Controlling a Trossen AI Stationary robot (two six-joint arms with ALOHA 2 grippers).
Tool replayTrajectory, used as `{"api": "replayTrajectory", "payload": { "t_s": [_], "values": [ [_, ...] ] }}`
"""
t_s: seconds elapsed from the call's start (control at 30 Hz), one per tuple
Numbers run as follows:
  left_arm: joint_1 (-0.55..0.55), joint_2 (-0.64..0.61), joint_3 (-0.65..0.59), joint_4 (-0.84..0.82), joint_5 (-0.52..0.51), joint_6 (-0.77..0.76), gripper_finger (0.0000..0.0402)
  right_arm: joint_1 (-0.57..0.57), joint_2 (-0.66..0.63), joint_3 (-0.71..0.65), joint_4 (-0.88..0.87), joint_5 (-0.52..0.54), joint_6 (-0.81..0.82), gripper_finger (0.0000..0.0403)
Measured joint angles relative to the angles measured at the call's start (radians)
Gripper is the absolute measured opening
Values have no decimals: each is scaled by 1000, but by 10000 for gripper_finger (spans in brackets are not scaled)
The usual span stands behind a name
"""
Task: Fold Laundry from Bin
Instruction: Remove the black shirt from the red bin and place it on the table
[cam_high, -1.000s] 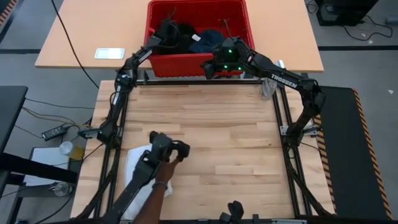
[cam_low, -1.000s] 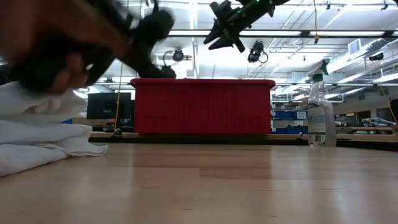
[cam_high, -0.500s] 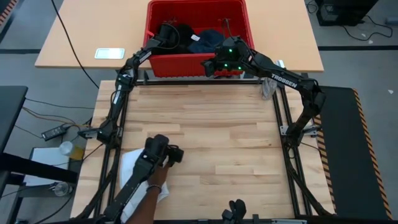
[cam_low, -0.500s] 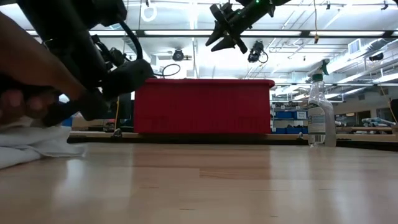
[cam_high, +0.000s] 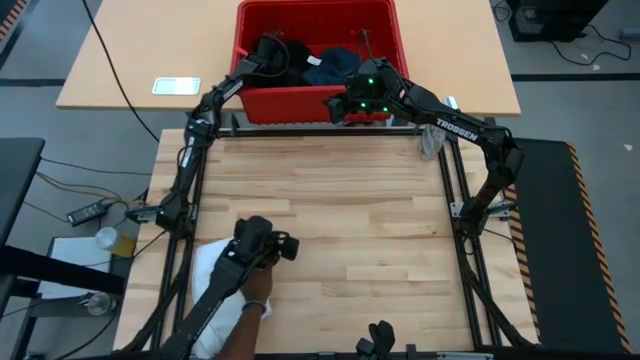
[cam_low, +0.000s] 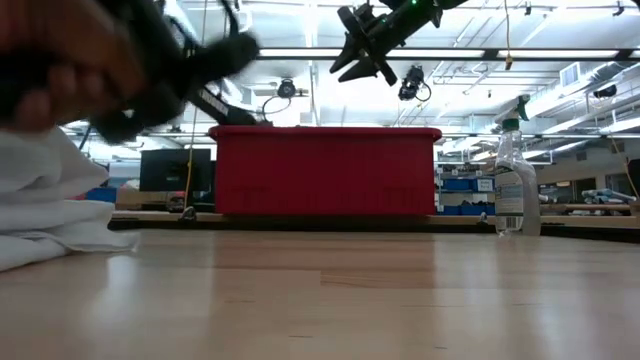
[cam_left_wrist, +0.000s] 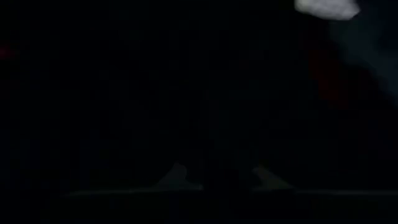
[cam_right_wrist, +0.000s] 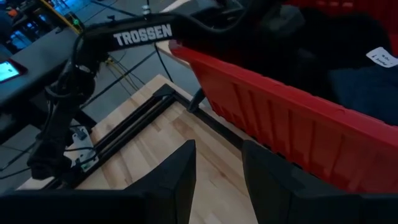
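The red bin (cam_high: 312, 100) stands beyond the table's far edge. A black garment (cam_high: 290, 52) and a dark navy one (cam_high: 338, 66) with a white tag (cam_right_wrist: 380, 57) lie inside it. My left gripper (cam_high: 268, 56) reaches down into the bin at the black garment. Its wrist view is almost wholly dark. My right gripper (cam_right_wrist: 217, 152) hovers open over the bin's near wall (cam_right_wrist: 280, 118), holding nothing. A white garment (cam_high: 212, 272) lies bunched at the table's near left, under a person's hand (cam_high: 256, 290).
The person's hand holds a dark device (cam_high: 262, 243) on the white garment. A spray bottle (cam_low: 515, 185) stands at the table's far right. A small white flat object (cam_high: 176, 86) lies on the far table left of the bin. Bare wood spans the table's middle and right.
My left gripper has tipped and dipped lower into the bin toward the black garment. The person's hand with the dark device has shifted toward the near left. The white garment's loose edge has drawn in toward the table's left.
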Motion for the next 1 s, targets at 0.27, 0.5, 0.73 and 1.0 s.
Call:
{"api": "replayTrajectory", "payload": {
  "t_s": [0.27, 0.5, 0.73, 1.0],
  "values": [
    [-28, -188, 0, 156, 38, 65, 18, -9, 0, 0, 3, -30, -60, 138],
    [-33, -354, 1, 289, 251, 37, 18, -38, -1, 0, 0, -61, -108, 138],
    [-36, -496, 2, 473, 485, -191, 18, -65, -1, 0, -4, -157, -124, 138],
    [-227, -712, -2, 139, 486, 168, 18, -122, -137, -1, -179, -208, -178, 138]
  ]
}}
